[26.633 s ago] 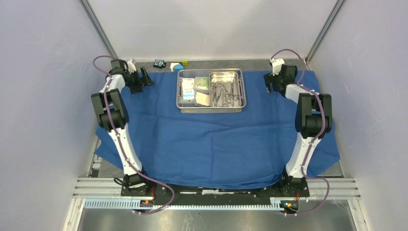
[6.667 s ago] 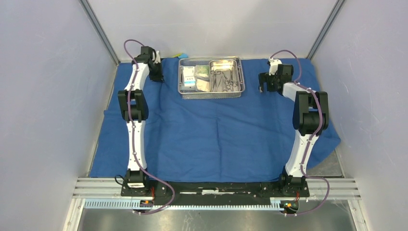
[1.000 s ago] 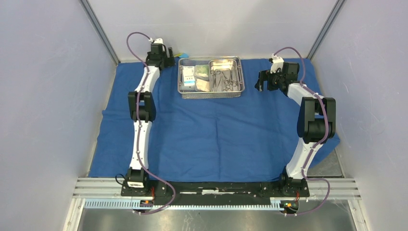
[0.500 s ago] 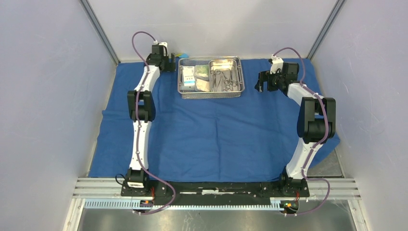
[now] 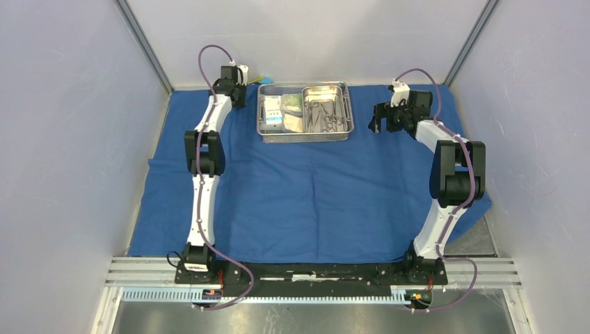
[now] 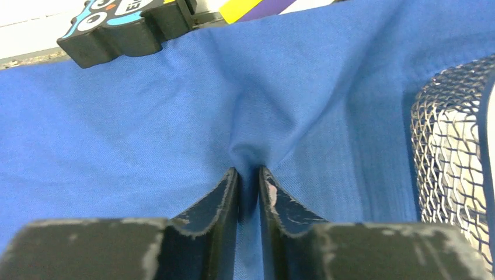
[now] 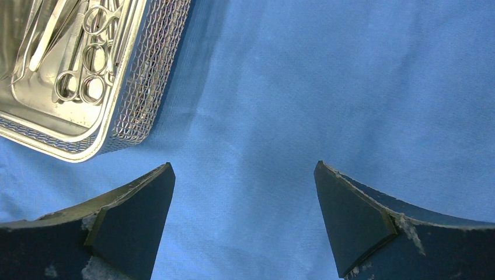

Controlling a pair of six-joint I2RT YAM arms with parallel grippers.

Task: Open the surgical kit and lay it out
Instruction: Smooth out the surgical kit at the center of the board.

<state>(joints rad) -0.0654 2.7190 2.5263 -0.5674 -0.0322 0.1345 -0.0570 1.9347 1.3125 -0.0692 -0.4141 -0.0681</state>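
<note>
The blue cloth wrap point(image 5: 306, 195) lies spread flat over the table. At its far middle stands the wire-mesh steel tray point(image 5: 305, 137), holding clear packets point(image 5: 282, 115) on the left and a smaller steel pan point(image 5: 340, 90) with scissors-like instruments point(image 5: 325, 120) on the right. My left gripper point(image 6: 249, 172) is at the cloth's far edge, just left of the tray point(image 6: 449, 146), shut on a small pinched fold of the cloth point(image 6: 175, 116). My right gripper point(image 7: 244, 169) hangs open over bare cloth point(image 7: 327, 87), right of the tray point(image 7: 146, 76).
A black-edged toy block point(image 6: 125, 26) and a yellow-purple piece point(image 6: 257, 7) lie just beyond the cloth's far edge, in front of the left gripper. Grey walls close in the table on three sides. The cloth hangs over the right edge point(image 5: 480, 209).
My left gripper has shut from wide open, pinching a fold of the blue cloth, and its wrist has moved well across the table and slightly down. The right arm has moved across and slightly up.
</note>
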